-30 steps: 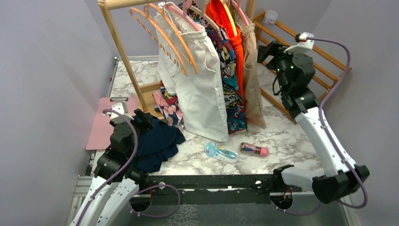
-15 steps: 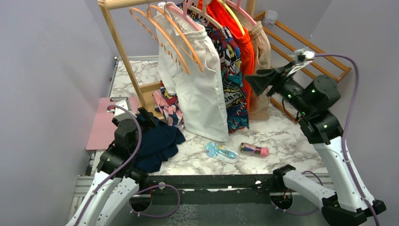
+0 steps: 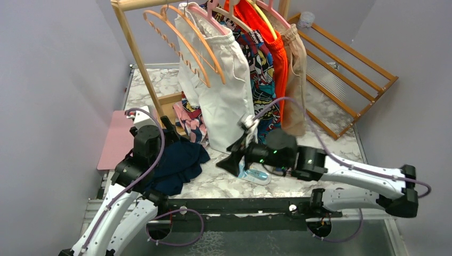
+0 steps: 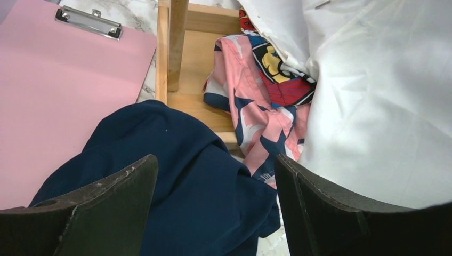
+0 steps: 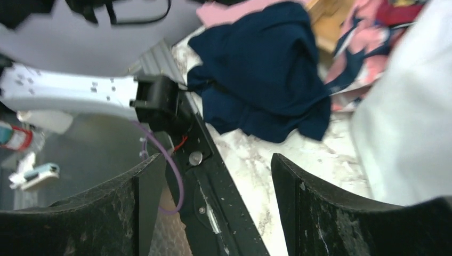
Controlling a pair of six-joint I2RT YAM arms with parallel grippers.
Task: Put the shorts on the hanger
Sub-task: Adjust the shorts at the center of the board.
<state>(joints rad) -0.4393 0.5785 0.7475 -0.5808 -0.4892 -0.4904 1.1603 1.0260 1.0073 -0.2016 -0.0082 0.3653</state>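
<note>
A: Where are the navy shorts (image 3: pixel 178 165)?
B: Crumpled on the marble table (image 3: pixel 320 154), just beside the pink clipboard (image 3: pixel 114 141). The left gripper (image 4: pixel 213 170) hovers over them, jaws spread, holding nothing.
A: The wooden hanger (image 3: pixel 184 47)?
B: On the rack (image 3: pixel 136 48), left of the white shorts (image 3: pixel 224 96).
A: Right gripper (image 5: pixel 213 165)?
B: Low by the table's near edge, jaws spread, empty.

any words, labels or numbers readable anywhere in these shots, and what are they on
Nothing can be read in any view.
Hanging comic-print shorts: cartoon pictures, any lettering too small to read.
Blue-and-white pack: label too small to read.
Red-labelled bottle at the left edge of the right wrist view: blurred, unreadable.
Pink clipboard: blank, no text.
</note>
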